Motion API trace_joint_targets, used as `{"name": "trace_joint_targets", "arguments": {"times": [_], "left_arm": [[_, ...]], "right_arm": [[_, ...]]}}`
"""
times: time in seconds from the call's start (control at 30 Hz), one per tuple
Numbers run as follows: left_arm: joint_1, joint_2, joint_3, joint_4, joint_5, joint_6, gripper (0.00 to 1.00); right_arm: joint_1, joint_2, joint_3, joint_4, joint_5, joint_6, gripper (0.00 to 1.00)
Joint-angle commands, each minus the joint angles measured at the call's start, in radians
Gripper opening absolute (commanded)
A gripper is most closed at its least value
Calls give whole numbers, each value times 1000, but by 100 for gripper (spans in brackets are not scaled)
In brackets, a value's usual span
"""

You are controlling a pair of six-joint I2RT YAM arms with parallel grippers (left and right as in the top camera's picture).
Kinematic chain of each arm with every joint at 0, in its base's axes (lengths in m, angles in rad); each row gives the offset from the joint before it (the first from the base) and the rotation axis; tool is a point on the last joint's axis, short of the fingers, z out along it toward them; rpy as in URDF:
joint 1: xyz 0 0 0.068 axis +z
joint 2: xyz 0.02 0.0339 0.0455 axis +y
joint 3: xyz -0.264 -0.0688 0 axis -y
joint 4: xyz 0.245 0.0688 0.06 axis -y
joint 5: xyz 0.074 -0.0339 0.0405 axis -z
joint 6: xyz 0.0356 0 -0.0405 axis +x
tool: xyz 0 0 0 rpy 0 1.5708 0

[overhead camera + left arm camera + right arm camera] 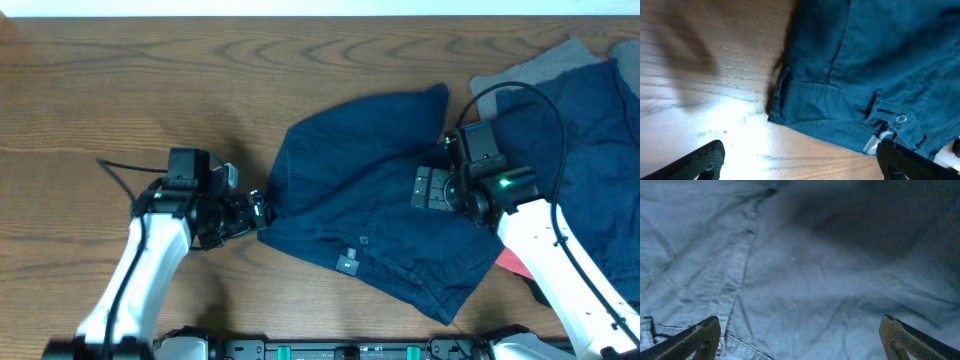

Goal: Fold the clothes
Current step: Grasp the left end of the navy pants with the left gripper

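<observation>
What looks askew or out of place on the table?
The navy shorts lie skewed and rumpled, their upper part flopped over itself instead of flat. Right of them, other clothes sit heaped, a red piece poking out underneath.

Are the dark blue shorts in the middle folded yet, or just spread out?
Spread out, not folded: the shorts lie rumpled and open on the table, waistband button showing, with no neat fold.

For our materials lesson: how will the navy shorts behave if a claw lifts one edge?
The shorts would probably droop limply; they lie creased and rumpled. Pushed, they'd likely bunch rather than slide whole, given the soft folds. The seamed waistband looks thicker, so perhaps slightly stiffer.
</observation>
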State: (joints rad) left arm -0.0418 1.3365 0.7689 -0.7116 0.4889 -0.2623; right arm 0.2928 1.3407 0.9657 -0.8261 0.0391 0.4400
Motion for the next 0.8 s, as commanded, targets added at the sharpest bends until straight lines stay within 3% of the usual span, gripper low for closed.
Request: {"name": "trace_joint_targets", "arguments": {"times": [0.0, 0.13, 0.23, 0.27, 0.3, 0.33, 0.37, 0.6, 0.77], "left_arm": [[-14, 98, -11, 29, 37, -6, 98], [-46, 209, -11, 97, 74, -6, 100], [-70, 271, -11, 128, 108, -6, 90], [-79, 287, -11, 132, 109, -6, 79], [-85, 299, -11, 134, 109, -6, 62], [-89, 308, -11, 134, 109, -5, 40], [-90, 311, -11, 133, 109, -5, 8], [-8, 262, 90, 79, -61, -5, 6], [118, 242, 336, -20, -217, -5, 6]], "right_arm": [[-28, -10, 5, -8, 14, 0, 99], [-39, -10, 5, -8, 14, 0, 99], [-39, -10, 5, -8, 14, 0, 99], [-39, -10, 5, -8, 14, 0, 99], [-39, -10, 5, -8, 14, 0, 99], [-39, -10, 5, -8, 14, 0, 99], [-39, -10, 5, -9, 16, 0, 99], [-39, -10, 5, -35, 71, 17, 99], [-40, -10, 5, -46, 78, 19, 99]]}}
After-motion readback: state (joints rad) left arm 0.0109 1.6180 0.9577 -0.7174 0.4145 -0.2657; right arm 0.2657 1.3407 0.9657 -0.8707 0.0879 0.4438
